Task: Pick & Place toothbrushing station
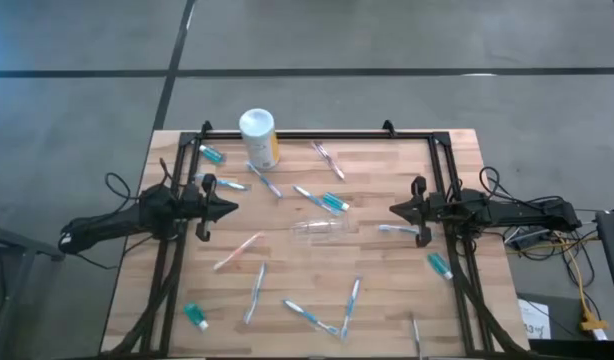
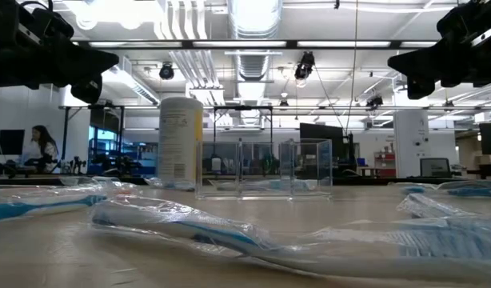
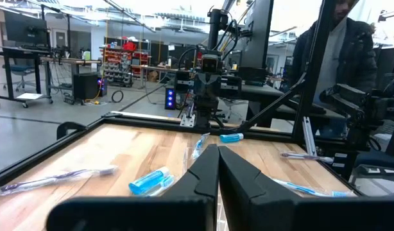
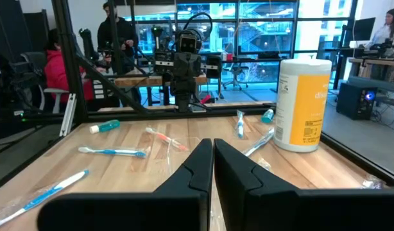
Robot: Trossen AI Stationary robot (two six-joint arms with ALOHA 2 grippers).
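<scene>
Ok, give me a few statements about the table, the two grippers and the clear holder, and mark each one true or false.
1. The clear holder lies near the middle of the table. True.
2. The left gripper is shut on a toothbrush. False: it is shut on nothing and hangs above the table at the left side.
3. The white canister stands upright near the far edge. True.
4. The right gripper is open around the holder. False: it is shut, empty and well clear of the holder.
5. Wrapped toothbrushes are scattered over the table, such as the pink one. True.
</scene>
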